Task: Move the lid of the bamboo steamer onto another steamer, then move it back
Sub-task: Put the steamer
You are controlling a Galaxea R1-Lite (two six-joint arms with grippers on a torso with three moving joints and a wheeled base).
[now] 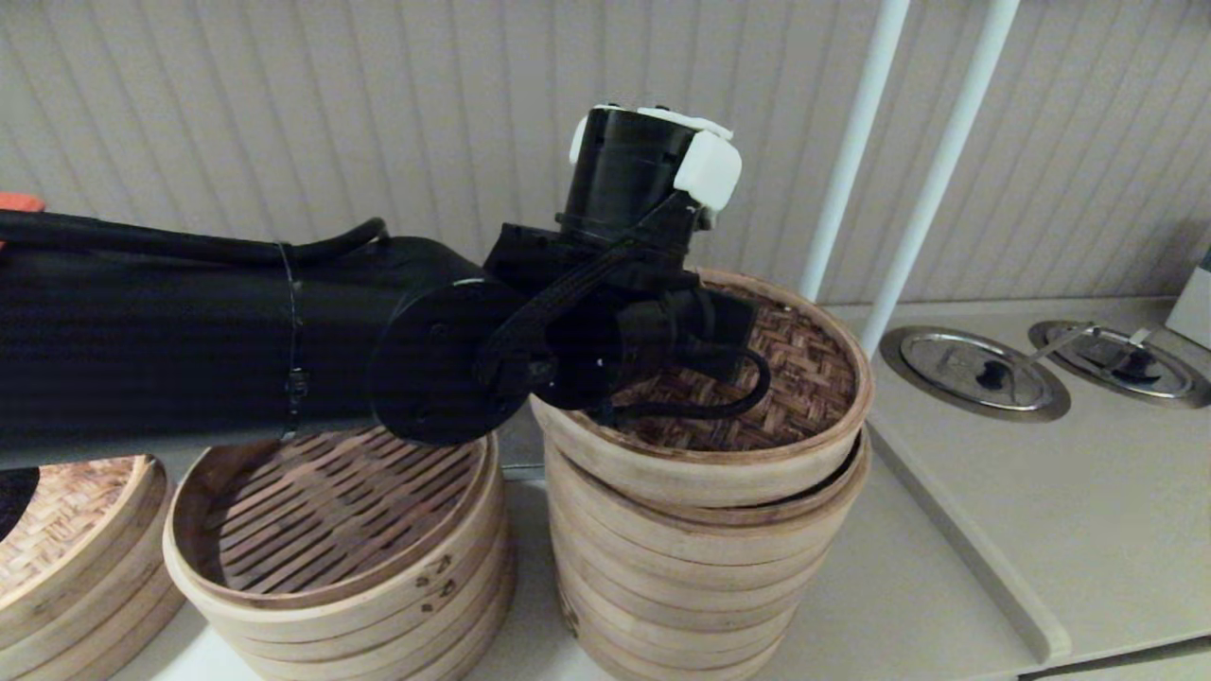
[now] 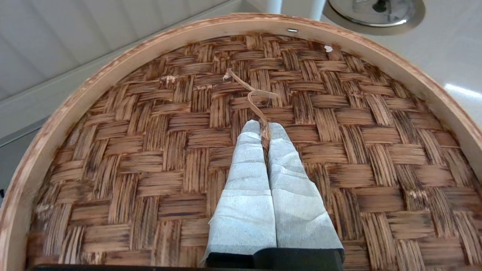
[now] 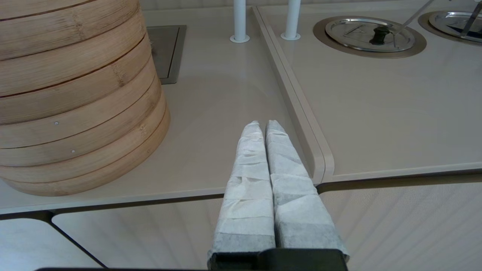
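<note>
The bamboo steamer lid [image 1: 804,369], dark brown weave inside a pale hoop, lies on top of the tall steamer stack [image 1: 681,567] at the centre, its rim a little askew. My left arm reaches over it from the left. In the left wrist view my left gripper [image 2: 263,130] is shut on the thin bamboo handle loop [image 2: 256,98] at the middle of the lid [image 2: 158,158]. The stack's inside is hidden by the lid. My right gripper [image 3: 263,124] is shut on nothing, parked low by the counter's front edge beside the tall stack [image 3: 75,113].
A shorter open steamer with a slatted floor [image 1: 331,530] stands left of the tall stack, and a paler woven lid [image 1: 66,520] sits at the far left. Two white poles [image 1: 851,142] rise behind. Steel round lids [image 1: 974,374] lie in the raised counter [image 1: 946,520] on the right.
</note>
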